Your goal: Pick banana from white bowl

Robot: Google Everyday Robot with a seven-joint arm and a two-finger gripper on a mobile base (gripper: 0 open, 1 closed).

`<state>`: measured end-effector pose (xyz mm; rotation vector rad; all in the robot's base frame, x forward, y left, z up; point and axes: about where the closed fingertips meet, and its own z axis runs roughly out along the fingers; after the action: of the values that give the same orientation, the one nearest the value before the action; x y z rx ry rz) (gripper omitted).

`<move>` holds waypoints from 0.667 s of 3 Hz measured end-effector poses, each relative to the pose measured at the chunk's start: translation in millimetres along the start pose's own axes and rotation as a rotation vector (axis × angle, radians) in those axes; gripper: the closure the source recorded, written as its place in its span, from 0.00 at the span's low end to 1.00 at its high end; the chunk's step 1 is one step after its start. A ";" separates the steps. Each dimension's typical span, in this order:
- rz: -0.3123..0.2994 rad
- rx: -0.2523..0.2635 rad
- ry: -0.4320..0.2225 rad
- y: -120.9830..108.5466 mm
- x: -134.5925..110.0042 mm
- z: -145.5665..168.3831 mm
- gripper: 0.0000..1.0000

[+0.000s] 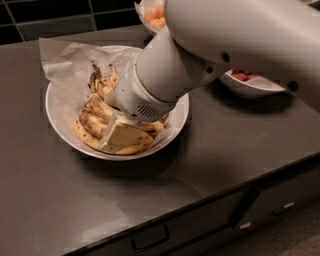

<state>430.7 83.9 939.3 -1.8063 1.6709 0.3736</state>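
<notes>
The wide white bowl (56, 120) with its crumpled paper liner (65, 60) stands on the dark counter at the left. Several bananas lie in it. The brownest one (91, 120), mottled dark, curves along the left side of the pile, and blackened stems (95, 70) stick up at the back. Yellower bananas (135, 147) lie at the front. My gripper (122, 137) reaches down from the upper right into the bowl and hovers just above the pile, just right of the brown banana. The arm's wrist hides the right half of the bowl.
A small white bowl of orange fruit (152, 15) stands behind the arm at the back. Another white bowl with red pieces (250, 82) sits at the right. The counter's front edge runs along the bottom, with drawers (150, 240) below.
</notes>
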 end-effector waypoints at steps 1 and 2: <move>0.023 -0.032 0.003 3.3 4.9 9.9 0.38; 0.044 -0.051 0.019 5.3 12.5 17.1 0.39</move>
<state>431.1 84.8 917.5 -1.8169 1.7313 0.4227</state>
